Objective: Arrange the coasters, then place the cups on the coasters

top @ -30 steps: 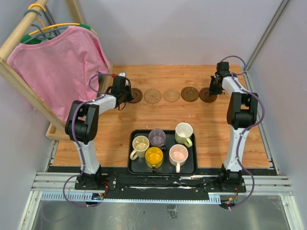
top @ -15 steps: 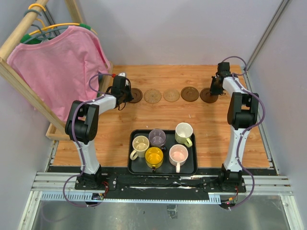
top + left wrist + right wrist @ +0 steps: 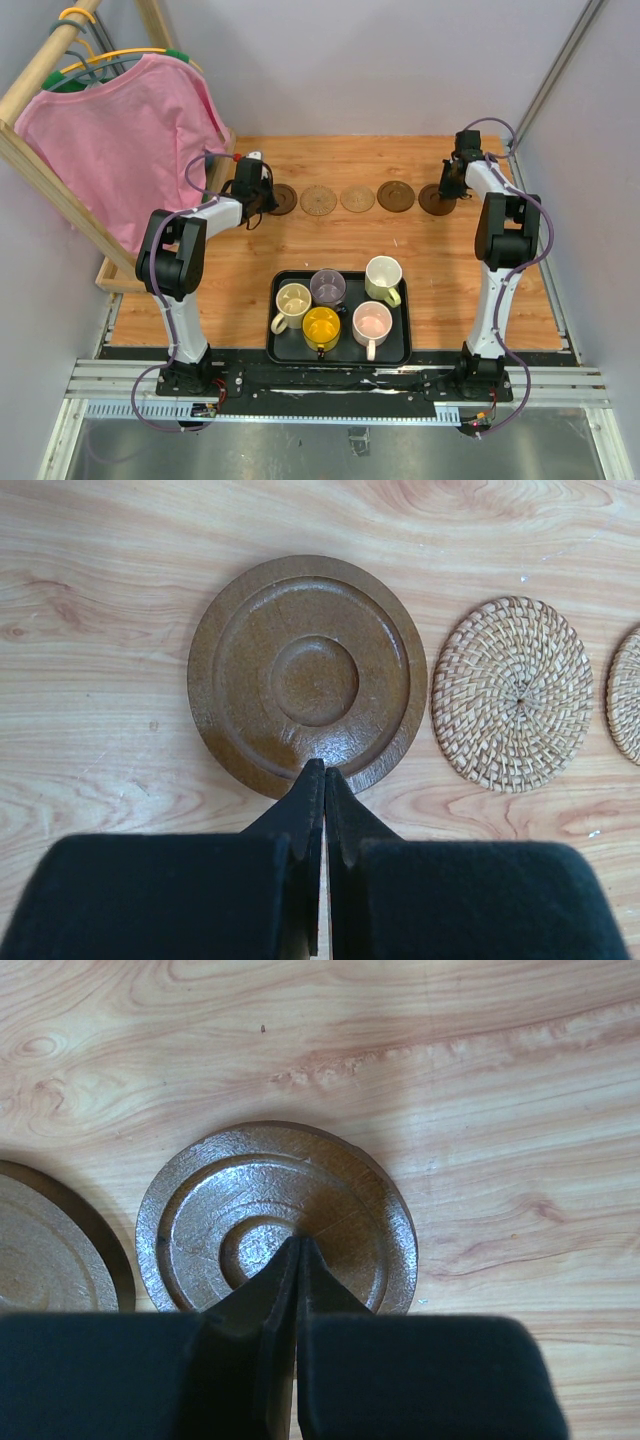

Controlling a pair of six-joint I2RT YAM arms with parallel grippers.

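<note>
Several round coasters lie in a row across the far table: a dark brown one [image 3: 284,199], two woven tan ones [image 3: 318,199] [image 3: 357,198], and two more dark ones [image 3: 395,195] [image 3: 432,203]. My left gripper [image 3: 262,200] [image 3: 323,770] is shut, its tips resting at the near rim of the leftmost dark coaster [image 3: 307,670], with a tan coaster [image 3: 511,692] beside it. My right gripper [image 3: 447,190] [image 3: 298,1243] is shut too, its tips over the rightmost dark coaster [image 3: 270,1210] near its centre. Several cups stand on a black tray [image 3: 341,359]: cream [image 3: 293,300], grey-purple [image 3: 327,286], pale green [image 3: 383,275], yellow [image 3: 321,326], pink [image 3: 372,322].
A wooden rack [image 3: 60,190] with a pink shirt [image 3: 120,140] on a hanger leans along the table's left side, close to the left arm. Grey walls close in the back and right edges.
</note>
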